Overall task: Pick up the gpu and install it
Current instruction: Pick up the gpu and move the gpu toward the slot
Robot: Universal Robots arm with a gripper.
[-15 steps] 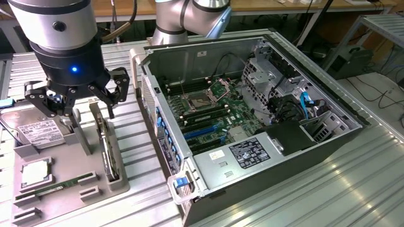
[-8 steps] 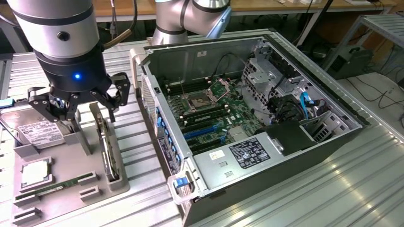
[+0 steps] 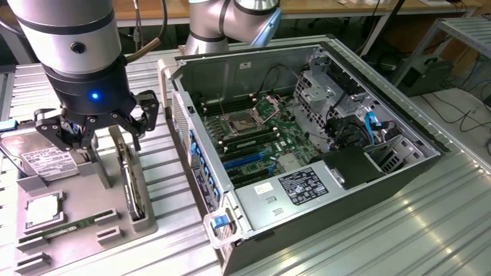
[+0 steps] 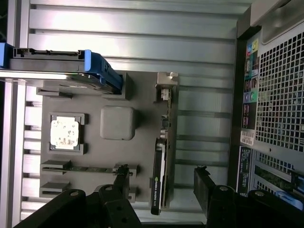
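Observation:
The gpu (image 3: 132, 187) stands on its long edge in a slot of the grey parts tray (image 3: 115, 236), a thin dark card. In the wrist view the gpu (image 4: 158, 178) shows edge-on, its silver bracket (image 4: 166, 102) at the far end. My gripper (image 3: 106, 144) hangs above the tray and is open, nothing between its fingers. Seen from the wrist, the gripper (image 4: 162, 183) has one black finger on each side of the card, both fingers (image 4: 204, 185) apart from it. The open computer case (image 3: 307, 144) lies at the exterior view's right of the tray, motherboard (image 3: 253, 149) exposed.
On the tray also lie a silver hard drive (image 3: 46, 158) in a blue carrier (image 4: 99, 71), a processor chip (image 3: 43, 210) and a green memory stick (image 3: 65, 229). The case's back panel (image 4: 278, 95) stands close beside the tray. Ribbed metal table (image 3: 399, 230) all around.

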